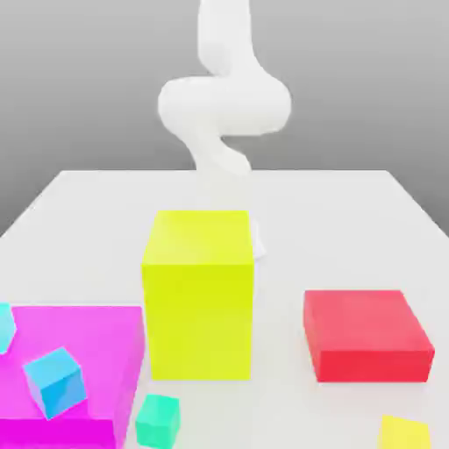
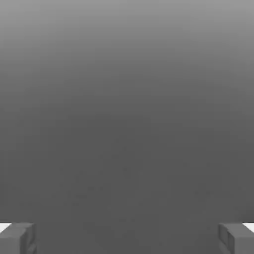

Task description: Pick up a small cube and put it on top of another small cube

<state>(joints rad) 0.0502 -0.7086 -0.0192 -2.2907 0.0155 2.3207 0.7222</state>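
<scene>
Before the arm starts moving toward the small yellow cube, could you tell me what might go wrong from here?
1. The flat red block stands between the arm and the small yellow cube, so a low, direct path could hit it.
2. The cube sits at the exterior view's bottom edge, partly cut off, making the grasp hard to monitor.
3. The red block lies near the cube; the open gripper could clip it.

A tall block [image 1: 199,294] stands mid-table [image 1: 351,219], a flat block [image 1: 367,335] at the exterior view's right
</scene>
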